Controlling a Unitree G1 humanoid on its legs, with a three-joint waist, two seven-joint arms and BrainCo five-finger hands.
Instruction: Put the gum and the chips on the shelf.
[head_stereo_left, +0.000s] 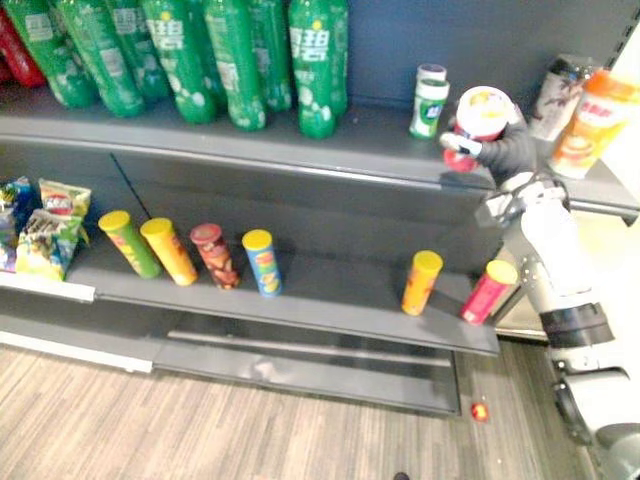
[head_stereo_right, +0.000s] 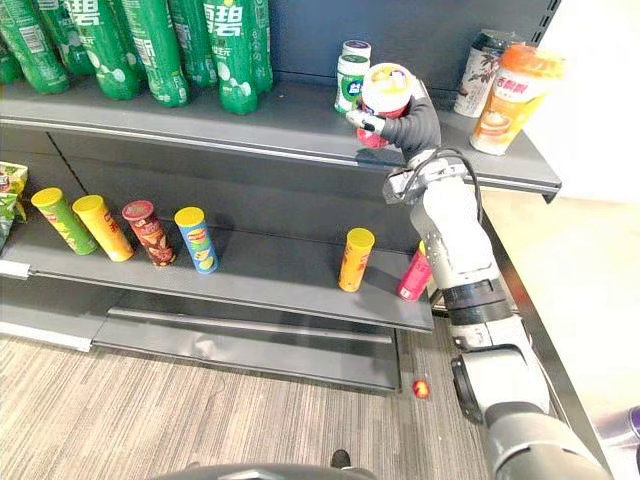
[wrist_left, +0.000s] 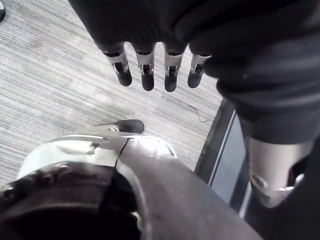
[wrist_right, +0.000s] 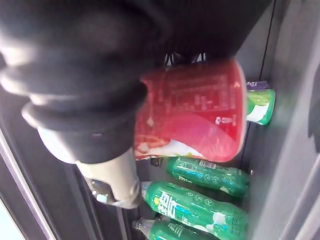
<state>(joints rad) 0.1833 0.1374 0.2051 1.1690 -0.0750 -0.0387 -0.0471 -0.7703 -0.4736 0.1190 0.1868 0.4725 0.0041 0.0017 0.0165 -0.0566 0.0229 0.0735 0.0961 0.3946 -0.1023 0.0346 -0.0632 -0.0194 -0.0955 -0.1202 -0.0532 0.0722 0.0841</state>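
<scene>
- Step: gum looks done, chips in progress. The gum bottle stands upright on the upper shelf, right of center near the frame top. Just rt of it the right hand is clenched round the red chips tub, pale lid up, tub tilted. Base is at shelf level; can't tell if touching.
- Next, my read: level the tub, set it in the gap btw gum bottle and drink cups at far upper right, then uncurl fingers & back straight out.
- Risk: tight gap, so either neighbour could get knocked.
- Around, L to R: green soda bottles upper left; snack bags at left end of lower shelf; leaning chip cans mid-left; orange can & pink can lower right; small red bit on the floor below.
- The left hand has fingers straight, holds nothing, hangs over floor in left wrist view.
</scene>
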